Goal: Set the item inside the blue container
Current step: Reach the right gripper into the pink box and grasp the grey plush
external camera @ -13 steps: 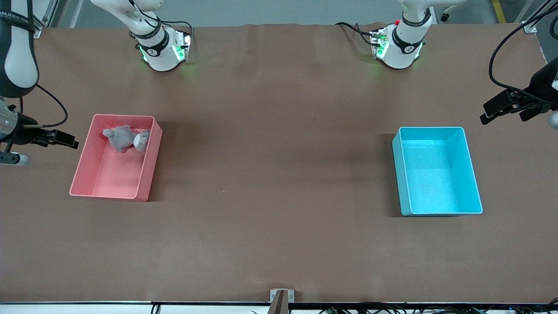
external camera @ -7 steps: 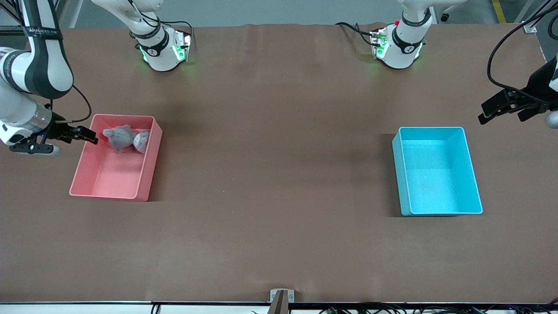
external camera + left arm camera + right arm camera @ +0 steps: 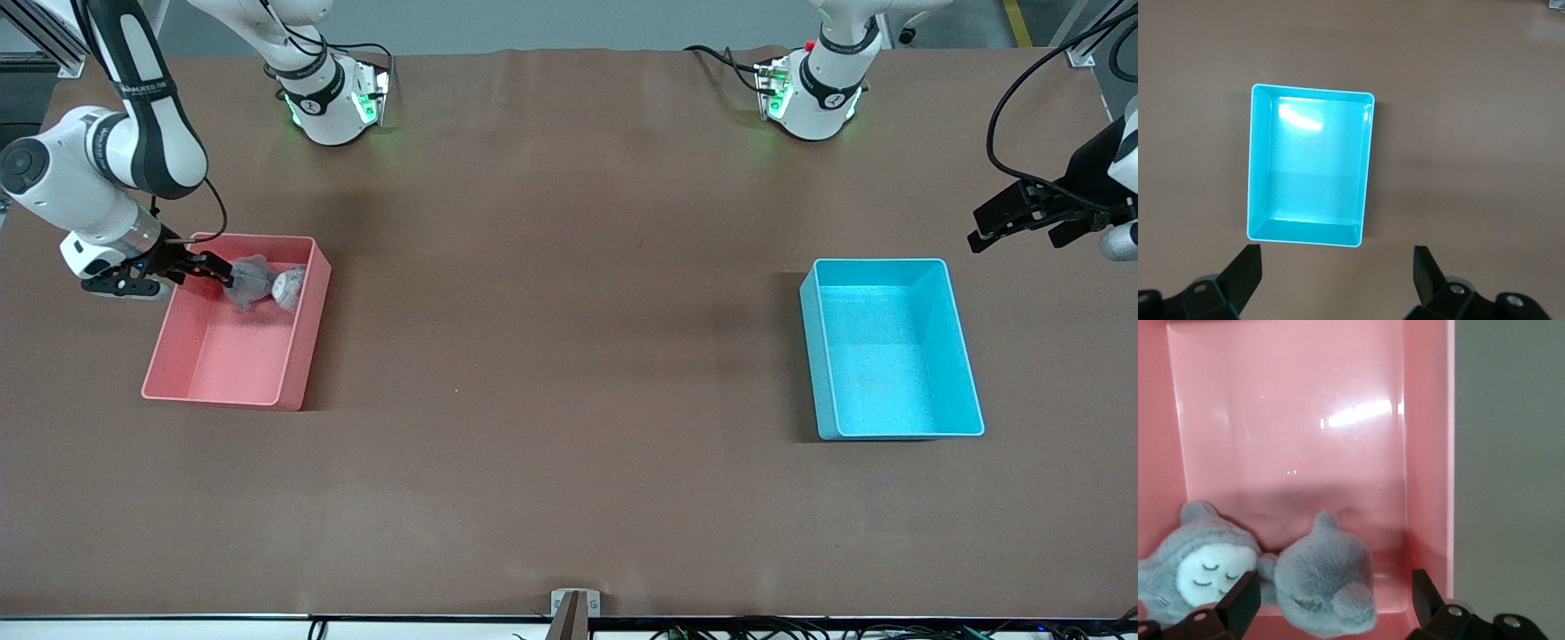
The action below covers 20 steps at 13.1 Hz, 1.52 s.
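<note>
The blue container (image 3: 889,356) stands empty toward the left arm's end of the table; it also shows in the left wrist view (image 3: 1311,160). Two plush toys lie in the pink bin (image 3: 222,364), at its end farthest from the front camera: a grey one (image 3: 252,280) (image 3: 1321,580) and a white-faced one (image 3: 286,286) (image 3: 1201,570). My right gripper (image 3: 213,269) (image 3: 1331,593) is open and low over that end of the bin, and the grey plush lies between its spread fingers. My left gripper (image 3: 996,227) (image 3: 1336,267) hangs open and empty above the table beside the blue container.
The pink bin's walls (image 3: 1428,453) rise close around the right gripper. The two robot bases (image 3: 333,102) (image 3: 813,98) stand on the brown table, along its edge farthest from the front camera. A small bracket (image 3: 574,604) sits at the nearest edge.
The right arm has swung in from the table's end, and its gripper has gone from outside the pink bin to over the plush toys. The left gripper has drifted slightly.
</note>
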Each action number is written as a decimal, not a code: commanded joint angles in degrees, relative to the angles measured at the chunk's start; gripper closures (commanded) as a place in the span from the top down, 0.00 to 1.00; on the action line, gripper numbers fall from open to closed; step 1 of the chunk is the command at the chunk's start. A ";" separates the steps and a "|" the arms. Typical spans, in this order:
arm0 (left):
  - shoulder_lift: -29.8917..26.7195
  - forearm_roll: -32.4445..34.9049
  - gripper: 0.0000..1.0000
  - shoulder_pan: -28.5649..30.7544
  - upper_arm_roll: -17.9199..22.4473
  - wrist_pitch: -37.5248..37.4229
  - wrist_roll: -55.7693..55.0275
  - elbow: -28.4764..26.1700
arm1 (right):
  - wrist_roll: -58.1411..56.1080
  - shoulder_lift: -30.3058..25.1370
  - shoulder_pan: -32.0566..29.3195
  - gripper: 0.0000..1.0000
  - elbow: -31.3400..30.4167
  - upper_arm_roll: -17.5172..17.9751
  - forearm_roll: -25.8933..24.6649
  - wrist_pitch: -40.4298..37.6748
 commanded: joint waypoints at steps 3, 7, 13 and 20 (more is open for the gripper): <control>-0.33 0.79 1.00 0.02 -0.39 0.34 0.39 0.08 | -0.75 3.07 -0.85 1.00 -0.95 0.70 3.36 2.20; -0.33 0.70 1.00 0.02 -0.39 0.34 0.39 0.08 | -0.75 5.27 -0.58 1.00 -0.95 0.70 6.01 2.64; -0.33 0.79 1.00 -0.07 -0.47 0.34 0.39 0.17 | -0.75 8.61 -0.50 0.99 -0.95 0.79 9.44 3.52; -0.24 0.79 1.00 -0.07 -0.39 0.34 0.39 0.17 | -0.40 9.23 0.21 0.15 -0.69 0.79 9.44 2.47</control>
